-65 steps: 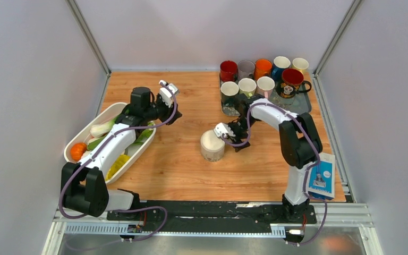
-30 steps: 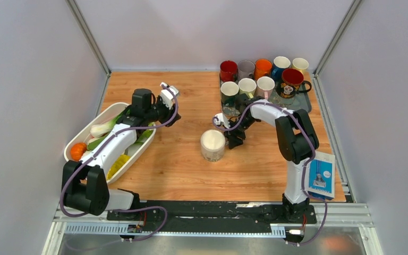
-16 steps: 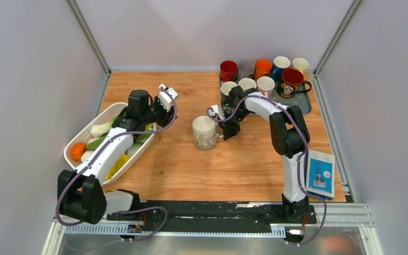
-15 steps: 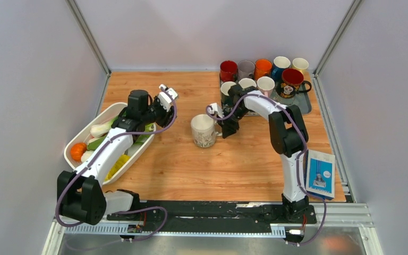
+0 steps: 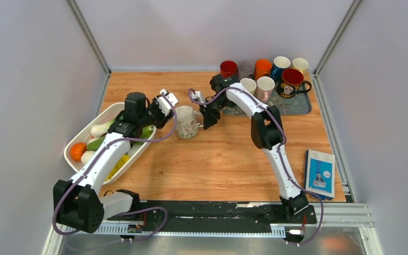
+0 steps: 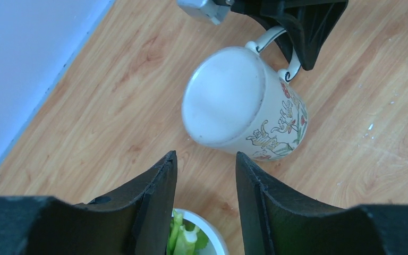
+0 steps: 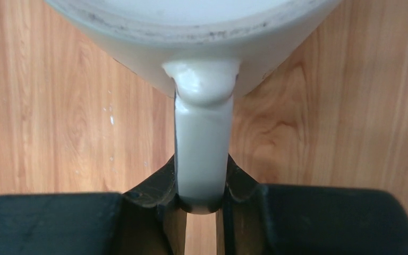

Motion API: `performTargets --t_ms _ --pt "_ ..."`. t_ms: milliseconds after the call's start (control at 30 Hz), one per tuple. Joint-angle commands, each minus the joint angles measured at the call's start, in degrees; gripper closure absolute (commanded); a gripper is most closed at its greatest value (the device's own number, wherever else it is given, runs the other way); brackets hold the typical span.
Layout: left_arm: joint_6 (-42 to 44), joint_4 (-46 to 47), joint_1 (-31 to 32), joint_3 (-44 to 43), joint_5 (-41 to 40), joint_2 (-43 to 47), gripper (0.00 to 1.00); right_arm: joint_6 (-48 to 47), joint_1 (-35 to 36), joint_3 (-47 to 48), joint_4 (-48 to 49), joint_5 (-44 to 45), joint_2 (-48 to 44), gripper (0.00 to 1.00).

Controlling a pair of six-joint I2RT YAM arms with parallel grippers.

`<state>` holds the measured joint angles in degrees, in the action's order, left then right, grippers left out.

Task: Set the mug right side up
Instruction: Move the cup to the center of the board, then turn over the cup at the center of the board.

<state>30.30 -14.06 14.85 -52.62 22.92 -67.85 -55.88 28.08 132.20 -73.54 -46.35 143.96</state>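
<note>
The mug is white with a flower pattern and stands left of the table's middle, its flat white base facing up and a little tilted. My right gripper is shut on its handle, which sits squeezed between the two black fingers. The mug's wall fills the top of the right wrist view. My left gripper hangs just left of the mug, open, with nothing between its fingers. The mug's mouth is hidden.
A grey tray at the back right carries several upright mugs. A white oval dish of vegetables lies under the left arm, and its rim shows between the left fingers. A blue and white box lies at the right edge.
The right gripper has shut on the mug's handle and moved the mug left and farther back, up to the left gripper. The left arm has shifted slightly to the left.
</note>
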Motion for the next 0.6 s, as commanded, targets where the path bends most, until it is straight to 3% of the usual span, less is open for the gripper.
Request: performTargets --t_ms 0,167,567 --pt "2.1 2.3 -0.3 2.5 0.2 2.5 0.47 7.8 0.1 4.7 -0.5 -10.6 0.1 1.0" --pt "4.9 8.0 -0.3 8.3 1.1 5.6 0.45 17.3 -0.1 5.0 4.9 -15.2 1.2 1.0" --pt "25.2 18.5 0.7 22.4 4.4 12.2 0.4 39.5 -1.3 3.4 19.7 -28.5 4.6 1.0"
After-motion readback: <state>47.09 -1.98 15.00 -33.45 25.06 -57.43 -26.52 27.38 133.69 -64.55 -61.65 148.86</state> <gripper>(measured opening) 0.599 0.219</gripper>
